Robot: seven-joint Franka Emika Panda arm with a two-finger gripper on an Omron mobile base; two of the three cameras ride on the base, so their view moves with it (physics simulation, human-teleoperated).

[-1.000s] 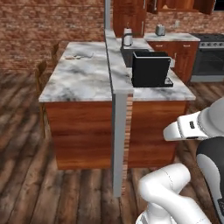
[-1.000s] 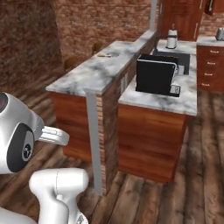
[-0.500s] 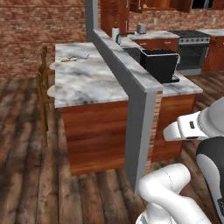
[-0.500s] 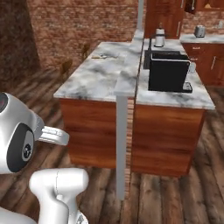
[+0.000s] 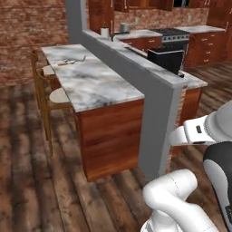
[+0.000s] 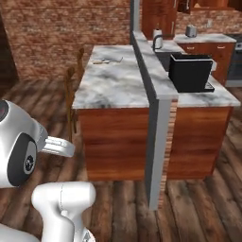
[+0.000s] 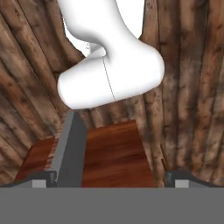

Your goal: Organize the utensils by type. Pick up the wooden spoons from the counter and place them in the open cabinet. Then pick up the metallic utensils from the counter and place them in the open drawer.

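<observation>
Left base view, utensils (image 5: 71, 60) on far counter (image 5: 97, 84) (fingers (image 7: 41, 176) well apart)

Even, soft rendered light; faint shadows on the floor (image 5: 27, 172); coarse, slightly blurry textures throughout.

I'm looking at a home kitchen: the marble-topped counter (image 5: 97, 84) stands as an island on a reddish-brown wooden base, on a dark plank floor (image 6: 198, 208), with a grey raised ledge (image 5: 131, 61) running along its back. Beyond the counter I see a brick wall (image 6: 61, 33), wooden cabinets (image 5: 199, 43) with drawers, a black stove (image 5: 170, 34), and a kettle (image 6: 158, 40) near a sink area. Wooden chairs (image 5: 45, 86) are tucked against the counter's left side, and a black box-like appliance (image 6: 190, 72) sits on the lower worktop just behind the ledge.
</observation>
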